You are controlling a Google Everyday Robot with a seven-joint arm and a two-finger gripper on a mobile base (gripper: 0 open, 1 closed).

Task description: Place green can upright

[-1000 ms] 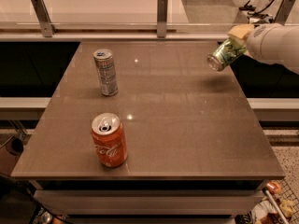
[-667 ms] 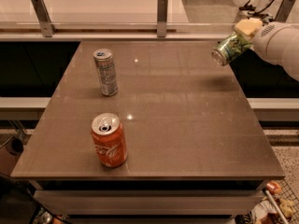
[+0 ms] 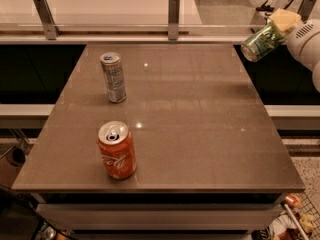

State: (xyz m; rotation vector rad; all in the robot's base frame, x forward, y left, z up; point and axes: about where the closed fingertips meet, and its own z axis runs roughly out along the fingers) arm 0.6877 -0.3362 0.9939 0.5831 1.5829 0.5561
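Observation:
The green can with pale markings hangs tilted in the air at the upper right, past the table's right rear corner, its silver end pointing down-left. My gripper is shut on the green can's upper end; a pale yellow finger shows above the can, and the white arm runs off to the right.
A brown table fills the middle. An orange-red Coca-Cola can stands upright near the front left. A taller slim silver-grey can stands upright at the rear left. A glass rail with metal posts runs behind the table.
My gripper has carried the green can up and to the right, away from the table's rear right edge. The two standing cans have not moved.

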